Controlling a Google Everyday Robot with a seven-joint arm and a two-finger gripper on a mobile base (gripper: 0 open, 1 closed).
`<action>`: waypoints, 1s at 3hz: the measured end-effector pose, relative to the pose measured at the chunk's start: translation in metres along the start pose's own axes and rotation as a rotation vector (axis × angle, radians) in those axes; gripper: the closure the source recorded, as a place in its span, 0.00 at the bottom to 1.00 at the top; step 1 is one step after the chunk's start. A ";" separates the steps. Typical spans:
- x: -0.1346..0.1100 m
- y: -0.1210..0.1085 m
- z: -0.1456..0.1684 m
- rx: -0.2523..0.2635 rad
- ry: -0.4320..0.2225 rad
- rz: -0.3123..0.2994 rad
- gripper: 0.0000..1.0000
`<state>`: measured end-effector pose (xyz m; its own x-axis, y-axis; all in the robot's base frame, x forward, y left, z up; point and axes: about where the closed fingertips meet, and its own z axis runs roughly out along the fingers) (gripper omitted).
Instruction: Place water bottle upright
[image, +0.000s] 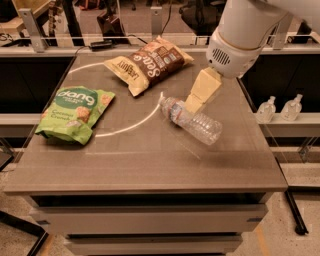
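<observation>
The water bottle (192, 121) is a clear ribbed plastic bottle with a white cap. It lies on its side on the grey table (140, 160), right of centre, with the cap pointing to the upper left. My gripper (192, 106) hangs from the white arm at the upper right. It reaches down toward the bottle's middle, just above and behind it.
A green snack bag (75, 114) lies at the table's left. A brown and yellow chip bag (149, 62) lies at the back centre. Two small clear bottles with nozzle tops (278, 108) stand on a ledge beyond the table's right edge.
</observation>
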<state>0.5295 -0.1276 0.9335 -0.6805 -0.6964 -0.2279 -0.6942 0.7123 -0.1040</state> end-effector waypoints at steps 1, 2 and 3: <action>-0.007 0.005 0.023 -0.028 0.028 -0.033 0.00; -0.010 0.010 0.046 -0.055 0.065 -0.067 0.00; -0.017 0.015 0.063 -0.077 0.102 -0.069 0.00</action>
<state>0.5458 -0.0996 0.8745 -0.6479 -0.7517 -0.1231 -0.7536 0.6561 -0.0408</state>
